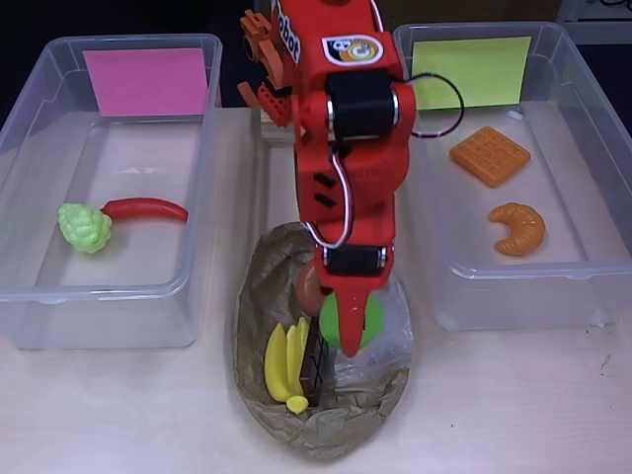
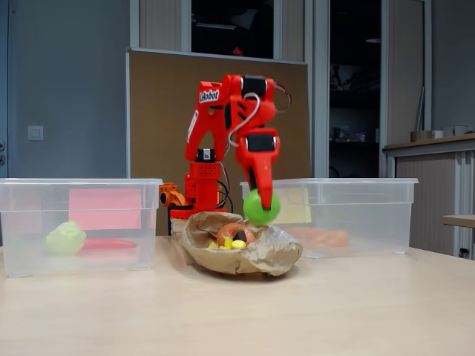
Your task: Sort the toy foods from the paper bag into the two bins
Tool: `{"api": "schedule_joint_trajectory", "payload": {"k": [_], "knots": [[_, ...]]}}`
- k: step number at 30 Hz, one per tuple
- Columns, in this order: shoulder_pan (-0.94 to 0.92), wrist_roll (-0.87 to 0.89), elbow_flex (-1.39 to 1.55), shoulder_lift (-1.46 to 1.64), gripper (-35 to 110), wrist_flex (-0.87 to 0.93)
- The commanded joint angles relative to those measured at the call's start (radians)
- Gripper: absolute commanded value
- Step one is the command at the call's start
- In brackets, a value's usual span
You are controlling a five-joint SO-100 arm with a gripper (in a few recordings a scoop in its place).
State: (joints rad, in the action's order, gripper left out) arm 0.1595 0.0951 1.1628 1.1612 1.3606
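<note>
My red two-finger gripper point(image 2: 261, 204) pinches the round green plastic apple point(image 2: 262, 208), lifted just above the crumpled brown paper bag point(image 1: 296, 425) so it clears the rim. Beside the bag, the clear pink-labelled tub point(image 1: 202, 197) already holds grapes and chili, likely the apple's destination.

Seen overhead, the crumpled brown paper bag point(image 1: 321, 415) lies between two clear plastic tubs: pink-labelled tub point(image 1: 30, 197) to its left, yellow-green-labelled tub point(image 1: 592, 138) to its right.
</note>
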Motion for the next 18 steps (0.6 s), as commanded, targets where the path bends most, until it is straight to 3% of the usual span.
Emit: {"api": "schedule_joint_trajectory", "payload": {"k": [1,11,18], "knots": [[-0.048,-0.087,0.032,0.201,17,0.054],[-0.313,-0.405,0.078,0.629,18,0.25],[-0.787,-0.445,0.479,0.885,17,0.221]]}}
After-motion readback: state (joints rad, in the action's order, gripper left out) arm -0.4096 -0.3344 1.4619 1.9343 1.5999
